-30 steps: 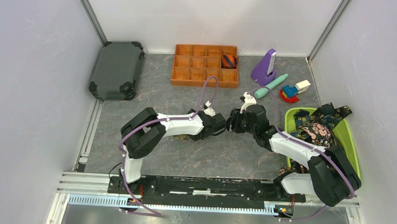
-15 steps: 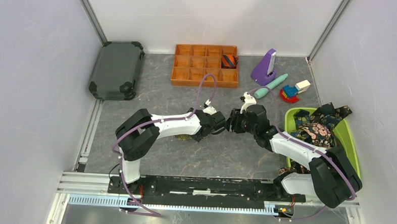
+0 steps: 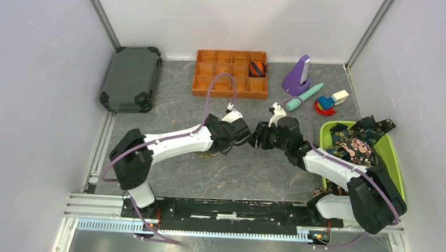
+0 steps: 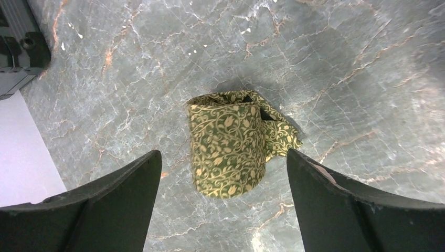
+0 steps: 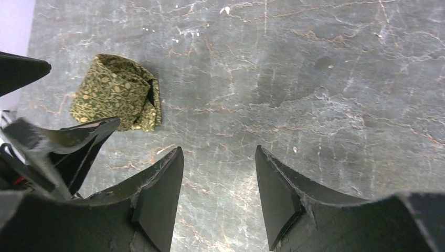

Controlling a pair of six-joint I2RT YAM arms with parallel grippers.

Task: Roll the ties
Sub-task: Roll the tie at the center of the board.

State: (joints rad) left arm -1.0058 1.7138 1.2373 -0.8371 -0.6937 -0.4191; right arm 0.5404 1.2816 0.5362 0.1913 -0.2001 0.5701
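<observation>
While the rolled olive-green tie (image 5: 113,100) lies on the surface (image 5: 315,79), the left pincer (image 4: 221,157) hangs over it spread wide and empty, the right pincer (image 5: 219,152) beside it also parted and empty, other ties (image 3: 356,146) heaped in the green bin (image 3: 392,162) at right.

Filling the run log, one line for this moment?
olive tie: rolled, on table | left fingers: open above it | right fingers: open, empty

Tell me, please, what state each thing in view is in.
Olive tie: rolled, lying free on the table.
Left gripper: open, above that tie.
Right gripper: open, empty.
Striped tie: rolled, in a tray compartment.
Bin ties: unrolled, heaped.
Case: shut.
</observation>
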